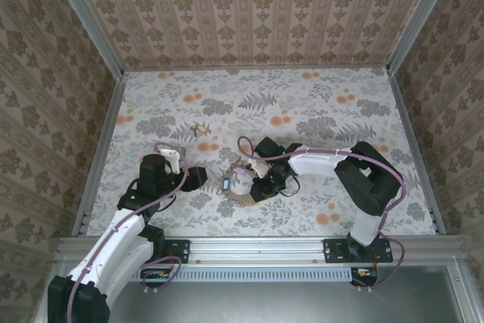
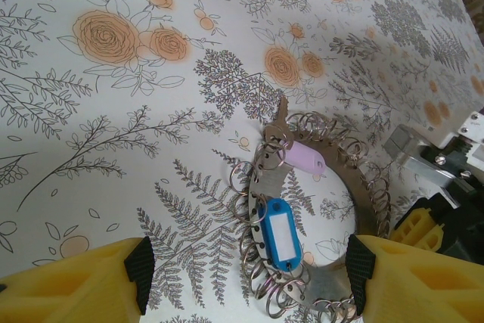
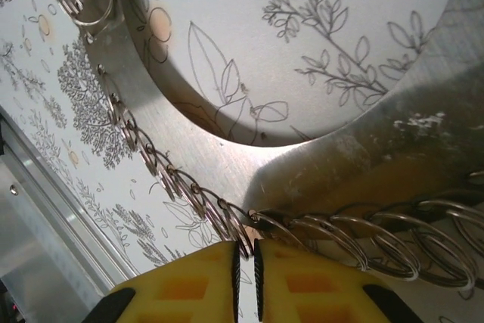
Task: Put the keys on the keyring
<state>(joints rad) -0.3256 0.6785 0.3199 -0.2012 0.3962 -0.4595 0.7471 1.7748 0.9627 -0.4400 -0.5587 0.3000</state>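
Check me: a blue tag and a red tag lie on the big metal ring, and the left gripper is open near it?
Not red: the second tag is pale lilac, as the left wrist view shows. The blue tag does lie on the ring, with the left gripper open near it.

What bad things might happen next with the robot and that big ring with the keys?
The right end effector is still slightly open at just one thin loop on the edge of the keyring; it might slip free or bend if pulled. The left end effector is open and grips nothing, so the keyring could slide on the table. The brass key lies apart from the ring and might get nudged farther away.
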